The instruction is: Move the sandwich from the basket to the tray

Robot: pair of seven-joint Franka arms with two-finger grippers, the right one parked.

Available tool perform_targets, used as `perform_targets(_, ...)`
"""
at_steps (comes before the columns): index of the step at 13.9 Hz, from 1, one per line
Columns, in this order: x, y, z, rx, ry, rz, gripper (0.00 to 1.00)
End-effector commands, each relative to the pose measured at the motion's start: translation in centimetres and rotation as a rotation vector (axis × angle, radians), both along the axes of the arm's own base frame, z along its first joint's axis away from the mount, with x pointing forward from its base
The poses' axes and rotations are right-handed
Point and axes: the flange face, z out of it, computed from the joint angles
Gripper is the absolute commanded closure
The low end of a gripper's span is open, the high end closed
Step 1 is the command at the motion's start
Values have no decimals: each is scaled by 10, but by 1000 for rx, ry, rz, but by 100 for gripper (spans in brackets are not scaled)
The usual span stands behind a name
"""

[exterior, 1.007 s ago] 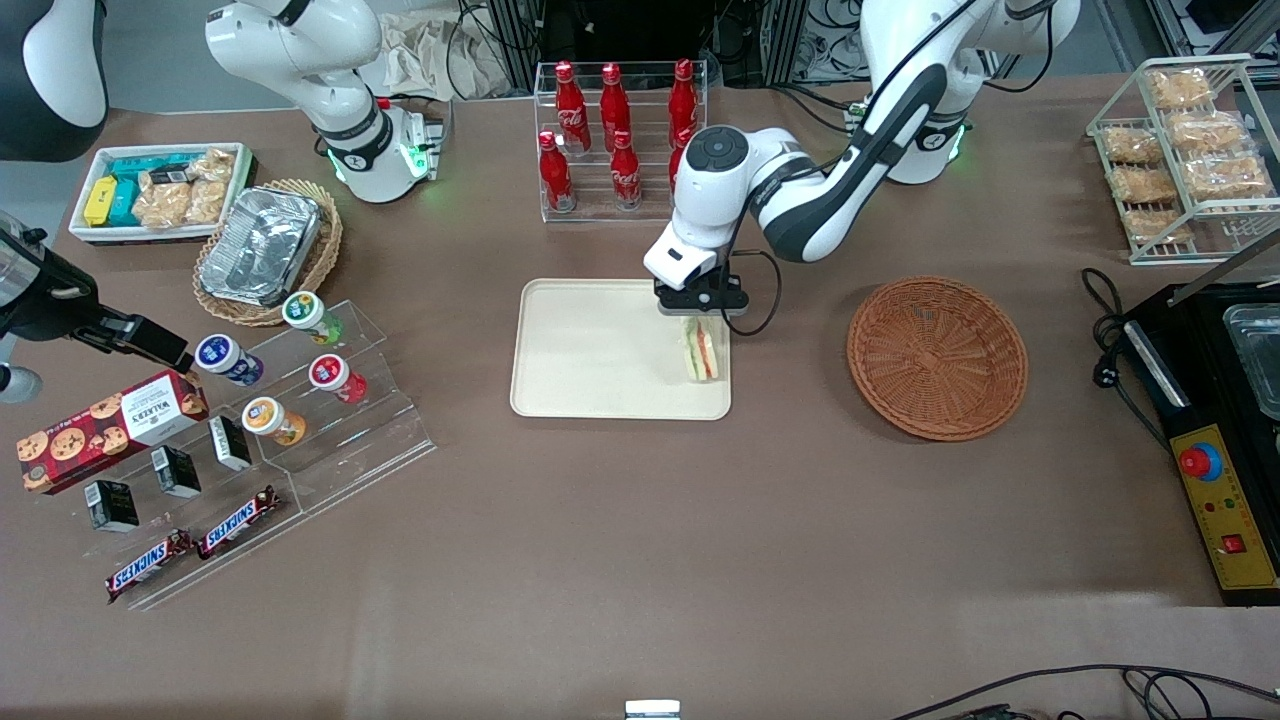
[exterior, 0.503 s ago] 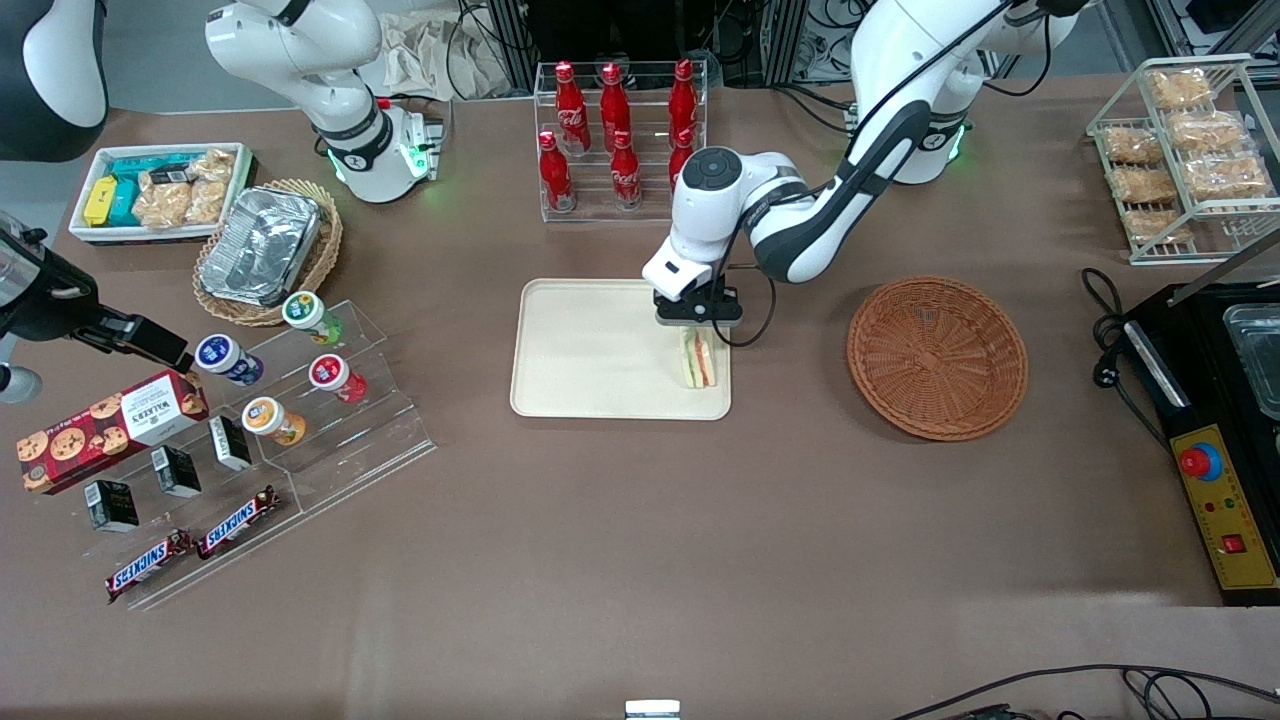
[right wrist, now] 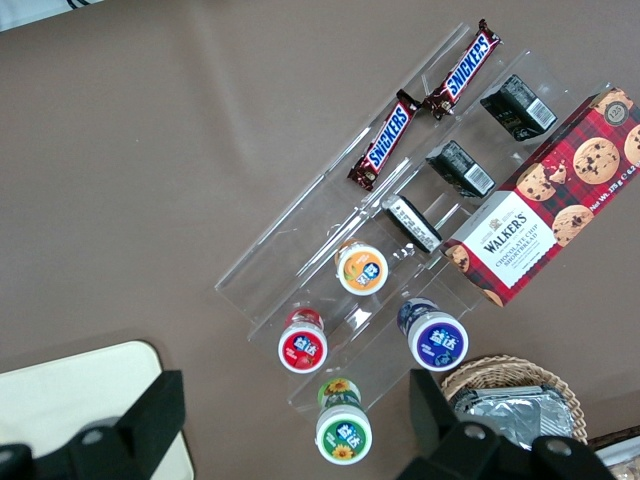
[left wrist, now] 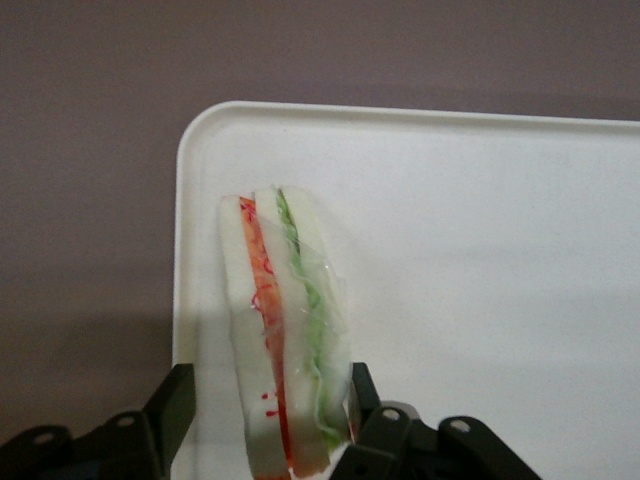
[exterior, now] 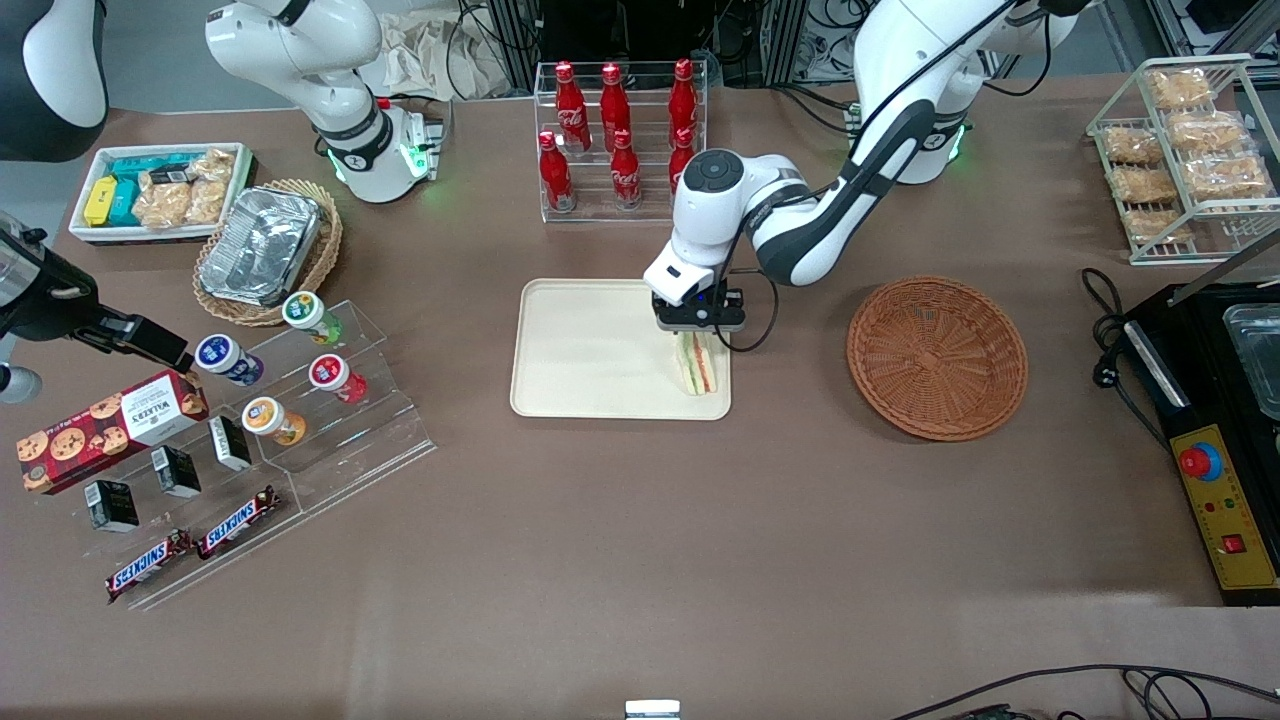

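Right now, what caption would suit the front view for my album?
Claw sets the sandwich on the cream tray, beside the emptied wicker basket.

Left arm extended, gripper (exterior: 699, 330) pointing down and low.
You have the left arm reaching out from its base toward the table's middle, elbow bent, wrist turned so the gripper faces straight down. In the wrist view the gripper (left wrist: 265, 412) shows both black fingers (left wrist: 172, 408) spread, one on each side of the sandwich (left wrist: 283, 340). Neither pad presses into the bread; a narrow gap shows on one side.
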Motion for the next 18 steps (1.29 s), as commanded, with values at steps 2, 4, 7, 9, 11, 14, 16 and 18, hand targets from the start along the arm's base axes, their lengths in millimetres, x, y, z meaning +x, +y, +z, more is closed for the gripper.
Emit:
perform_targets(2,21,23,48,142,-66,44,2)
perform_targets(4,33,37,79,181,-76,73,1)
perform_targets(7,51,39,140,191,-57,69,1)
perform_targets(9,73,54,182,222,-24,80,1)
perform_targets(11,86,69,227,226,2,50,1)
perform_targets(14,112,130,274,242,66,28,1)
perform_targets(16,127,183,300,210,87,27,1)
perform_targets(18,133,233,320,187,114,3,1)
